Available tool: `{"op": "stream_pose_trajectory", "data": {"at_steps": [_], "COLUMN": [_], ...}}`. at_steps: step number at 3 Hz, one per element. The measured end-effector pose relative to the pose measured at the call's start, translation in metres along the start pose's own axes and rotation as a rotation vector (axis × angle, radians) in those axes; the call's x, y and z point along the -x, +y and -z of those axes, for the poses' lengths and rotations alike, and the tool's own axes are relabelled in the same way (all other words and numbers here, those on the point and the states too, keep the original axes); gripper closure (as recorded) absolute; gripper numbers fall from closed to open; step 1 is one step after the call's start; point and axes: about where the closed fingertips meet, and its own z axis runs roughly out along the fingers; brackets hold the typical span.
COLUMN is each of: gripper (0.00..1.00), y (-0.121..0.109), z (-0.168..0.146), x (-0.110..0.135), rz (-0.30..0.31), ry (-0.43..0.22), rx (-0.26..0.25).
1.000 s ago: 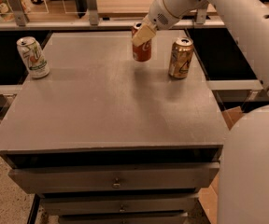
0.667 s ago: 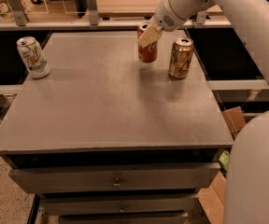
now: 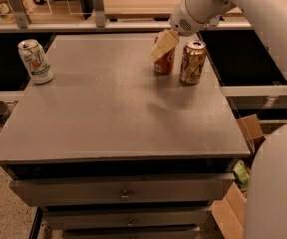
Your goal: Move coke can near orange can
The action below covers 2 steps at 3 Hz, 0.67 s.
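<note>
Here the gripper [image 3: 162, 50] is clamped on the top of the coke can [image 3: 165, 63], which stands on the grey table [image 3: 108, 113]. Since the earlier frame both have moved rightward, so the orange can [image 3: 193, 62] is just right of the gripper. A white-and-green can [image 3: 35, 61] stands far to its left, and drawers [image 3: 123, 193] lie well below

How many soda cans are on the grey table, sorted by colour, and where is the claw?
Red soda can with white script: 1
Golden-orange metallic soda can: 1
White-and-green soda can: 1
Total: 3 cans
Claw: 1, at the red can's upper side, far right of the grey table.
</note>
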Motion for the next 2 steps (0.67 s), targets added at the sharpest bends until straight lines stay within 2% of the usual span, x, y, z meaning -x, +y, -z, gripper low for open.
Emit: {"op": "stream_pose_trajectory", "data": {"at_steps": [2], "gripper": [0.00], "y": [0.0050], "z": [-0.0026], "x": [-0.0074], "rz": [-0.008], "ry": [0.013], "rx": [0.013]}}
